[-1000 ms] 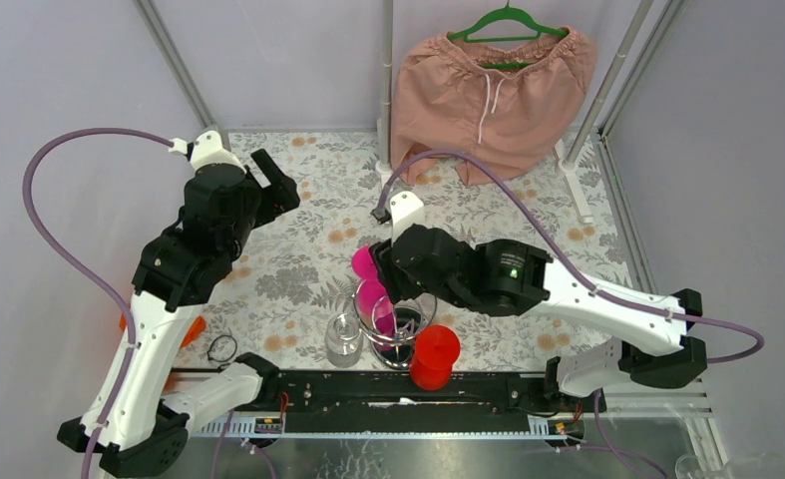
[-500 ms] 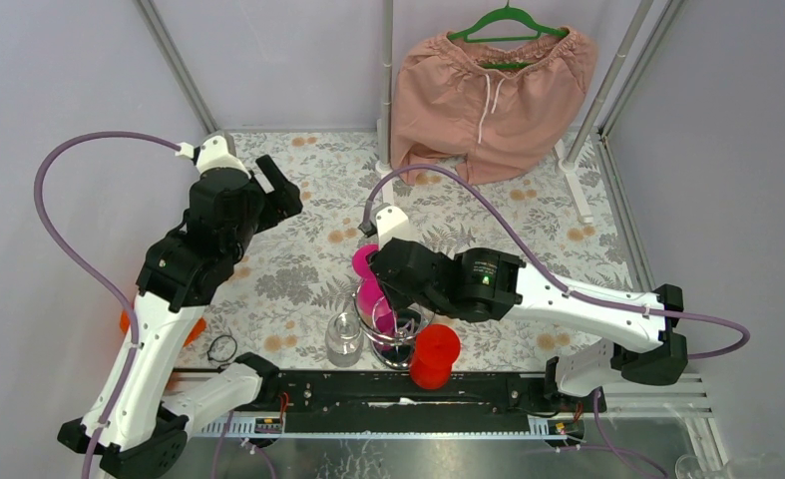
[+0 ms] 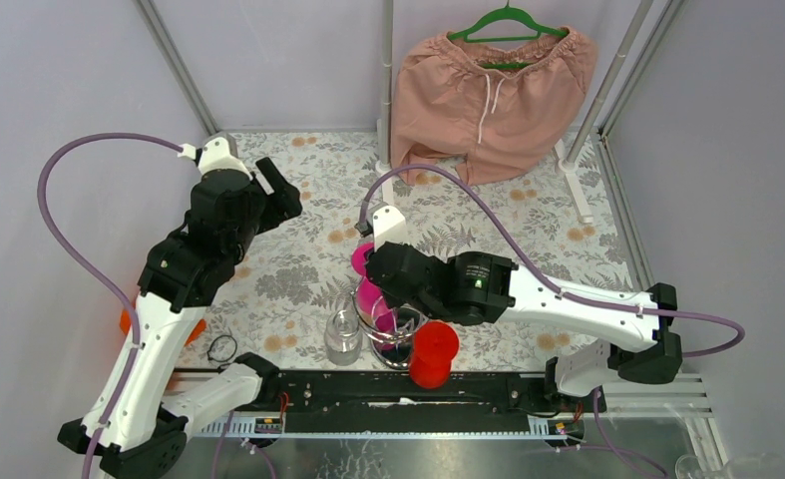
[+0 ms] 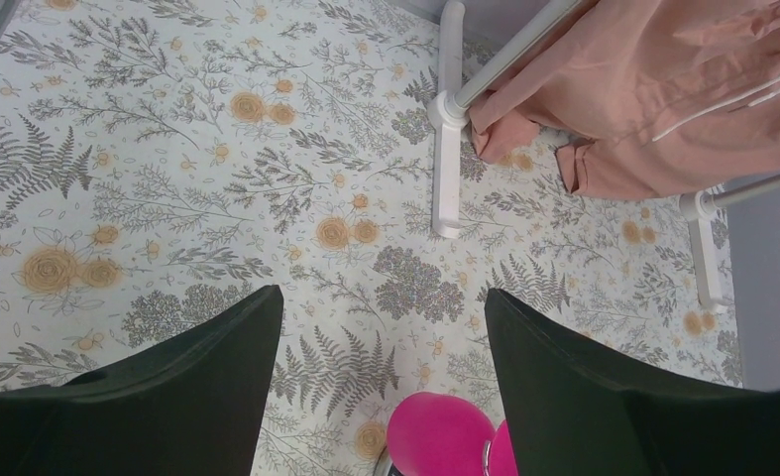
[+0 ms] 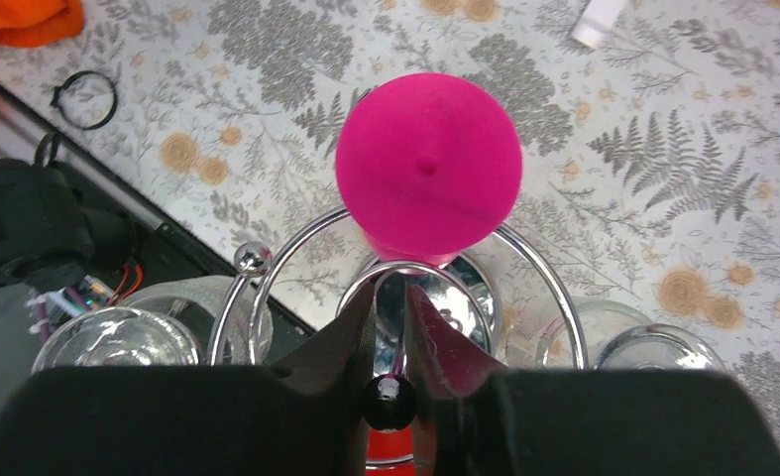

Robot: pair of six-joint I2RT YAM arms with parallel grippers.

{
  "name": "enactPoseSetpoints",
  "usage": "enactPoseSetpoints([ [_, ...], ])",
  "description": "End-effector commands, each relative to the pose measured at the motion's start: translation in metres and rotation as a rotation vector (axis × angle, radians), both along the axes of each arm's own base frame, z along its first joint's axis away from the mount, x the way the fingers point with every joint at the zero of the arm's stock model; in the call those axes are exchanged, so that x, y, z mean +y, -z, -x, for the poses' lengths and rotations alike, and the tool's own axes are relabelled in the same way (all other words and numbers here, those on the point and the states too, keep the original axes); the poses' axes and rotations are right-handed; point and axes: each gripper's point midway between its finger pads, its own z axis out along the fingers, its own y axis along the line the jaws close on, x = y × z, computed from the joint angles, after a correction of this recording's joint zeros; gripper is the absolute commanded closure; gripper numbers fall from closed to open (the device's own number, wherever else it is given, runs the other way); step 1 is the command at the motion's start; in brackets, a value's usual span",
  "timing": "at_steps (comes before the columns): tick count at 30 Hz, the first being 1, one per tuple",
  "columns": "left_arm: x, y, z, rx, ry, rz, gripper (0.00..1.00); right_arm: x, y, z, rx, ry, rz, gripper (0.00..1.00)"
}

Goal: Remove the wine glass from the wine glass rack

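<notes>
On my right wrist feed the right gripper's (image 5: 390,290) jaws are drawn almost together, with only a thin slit between them. A small dark ball sits low in that slit, and I can't make out what it belongs to or whether the jaws pinch anything. Just beyond the tips is the wine glass rack (image 5: 253,260), its chrome loops curving out to both sides. The pink wine glass (image 5: 428,164) hangs on it upside down with its round foot facing the camera. Its stem and bowl are hidden under that foot. From above, the right wrist covers only part of the rack (image 3: 398,334), and its chrome loops and much of the pink show beside it. I can't tell from there whether that's one glass or two.

A clear glass (image 5: 118,342) stands at the rack's left, cut off by my own finger, and another shows blurred on the right. A red cup (image 3: 435,354) is just beside the rack on the near side.

The right arm reaches in low from the right, elbow out, wrist pointing down over the rack.

The left gripper (image 4: 381,297) has its jaws spread wide and holds nothing. It hangs over the floral desk (image 3: 298,279), well apart from the rack. That arm is raised and bent, aimed towards the hanging pink shorts (image 4: 663,89).
</notes>
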Motion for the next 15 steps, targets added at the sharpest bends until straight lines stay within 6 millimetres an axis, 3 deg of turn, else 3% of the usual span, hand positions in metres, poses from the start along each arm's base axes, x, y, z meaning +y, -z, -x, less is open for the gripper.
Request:
enactPoseSetpoints([
  [1,-0.003,-0.011,-0.006,-0.048,0.011,0.003,0.18,-0.006,-0.016,-0.025,-0.109,0.134,-0.016,1.00],
  [15,-0.014,-0.021,-0.023,-0.073,0.034,0.004,0.18,-0.028,-0.074,-0.057,-0.319,0.297,-0.050,1.00],
])
